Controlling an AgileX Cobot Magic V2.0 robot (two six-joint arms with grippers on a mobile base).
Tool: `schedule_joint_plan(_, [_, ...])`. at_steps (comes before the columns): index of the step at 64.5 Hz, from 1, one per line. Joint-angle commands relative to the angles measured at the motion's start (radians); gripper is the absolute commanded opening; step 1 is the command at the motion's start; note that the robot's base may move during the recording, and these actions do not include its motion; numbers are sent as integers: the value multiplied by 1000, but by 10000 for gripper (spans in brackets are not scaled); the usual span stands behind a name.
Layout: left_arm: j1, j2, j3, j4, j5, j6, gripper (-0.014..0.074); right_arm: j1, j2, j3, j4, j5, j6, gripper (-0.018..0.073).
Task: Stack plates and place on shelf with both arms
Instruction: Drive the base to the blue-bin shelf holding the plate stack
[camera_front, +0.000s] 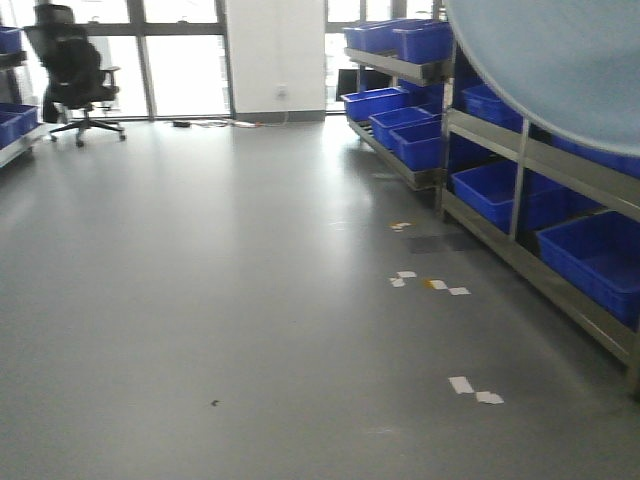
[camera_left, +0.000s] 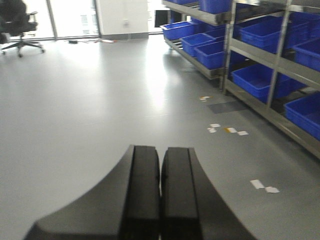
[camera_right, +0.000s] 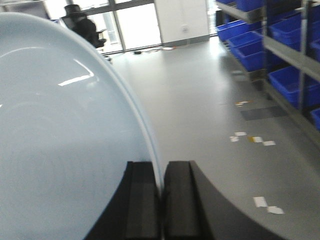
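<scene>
My right gripper (camera_right: 161, 172) is shut on the rim of a pale bluish-white plate (camera_right: 60, 135), which fills the left half of the right wrist view. The same plate shows at the top right of the front view (camera_front: 560, 60), held up in the air before the shelf (camera_front: 560, 165). I cannot tell whether a second plate lies against it. My left gripper (camera_left: 161, 157) is shut and empty, pointing over the bare grey floor. The steel shelf also shows at the right of the left wrist view (camera_left: 260, 55).
Blue crates (camera_front: 500, 190) fill the shelf tiers along the right. A black office chair (camera_front: 75, 70) stands at the far left by the windows. White tape scraps (camera_front: 475, 390) lie on the grey floor. Another rack with blue crates (camera_front: 15, 120) is at the far left.
</scene>
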Motion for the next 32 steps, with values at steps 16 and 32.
schedule_joint_plan(16, [1,5,-27,-8,-82,-6,83,-3,1,-32,-1,-102,-1,57])
schedule_joint_plan(32, [1,5,-27,-8,-82,-6,83,-3,1,-32,-1,-101,-1,57])
